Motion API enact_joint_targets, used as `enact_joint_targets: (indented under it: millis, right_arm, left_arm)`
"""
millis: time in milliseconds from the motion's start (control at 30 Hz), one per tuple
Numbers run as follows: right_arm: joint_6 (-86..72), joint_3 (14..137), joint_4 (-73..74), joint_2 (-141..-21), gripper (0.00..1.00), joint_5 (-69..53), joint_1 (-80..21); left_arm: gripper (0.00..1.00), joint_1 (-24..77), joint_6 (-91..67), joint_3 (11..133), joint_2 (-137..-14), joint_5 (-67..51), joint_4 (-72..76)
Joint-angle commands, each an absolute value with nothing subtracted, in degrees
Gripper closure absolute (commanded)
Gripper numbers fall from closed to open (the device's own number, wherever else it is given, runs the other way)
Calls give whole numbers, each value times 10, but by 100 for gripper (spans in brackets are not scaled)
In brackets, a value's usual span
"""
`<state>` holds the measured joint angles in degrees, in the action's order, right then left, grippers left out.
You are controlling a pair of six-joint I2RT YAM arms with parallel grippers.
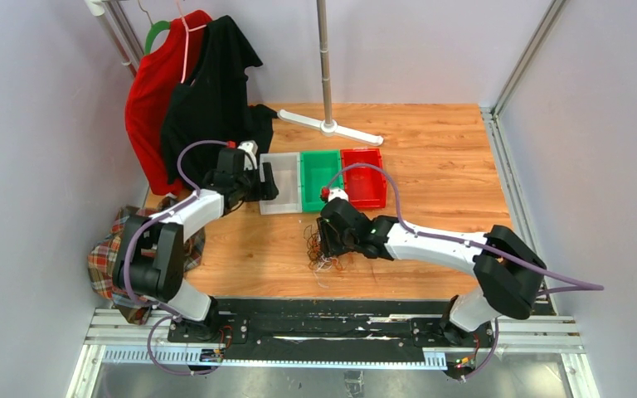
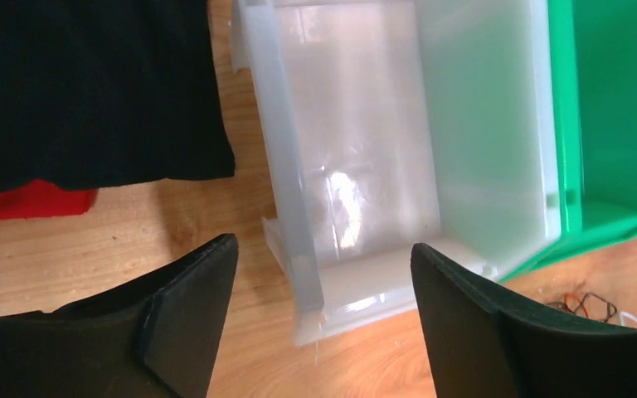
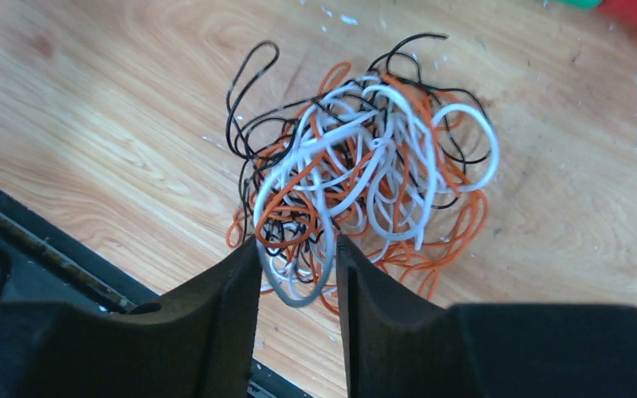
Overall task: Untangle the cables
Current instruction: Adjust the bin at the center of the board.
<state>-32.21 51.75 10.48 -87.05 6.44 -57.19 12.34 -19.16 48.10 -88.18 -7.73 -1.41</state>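
My left gripper (image 2: pixel 322 247) hangs wide open and empty over the near end of the clear bin (image 2: pixel 286 166), well apart from the work. The cables (image 3: pixel 365 166) lie on the table (image 3: pixel 91 108) near its front edge, one loose knot of white, orange and black. My right gripper (image 3: pixel 297 245) sits over the knot's near side, fingers a little apart, a white loop lying in the gap; I judge it unclamped. The wires look light, limp and springy, so a tug would likely drag the whole clump. A free outer loop looks best to pinch.
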Motion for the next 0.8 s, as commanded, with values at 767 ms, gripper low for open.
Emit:
enact_joint_targets:
  millis: [767]
  right_arm:
    - [-307, 470, -9, -843, 52, -61, -481]
  left_arm:
    - [10, 203, 78, 545, -836, -384, -287]
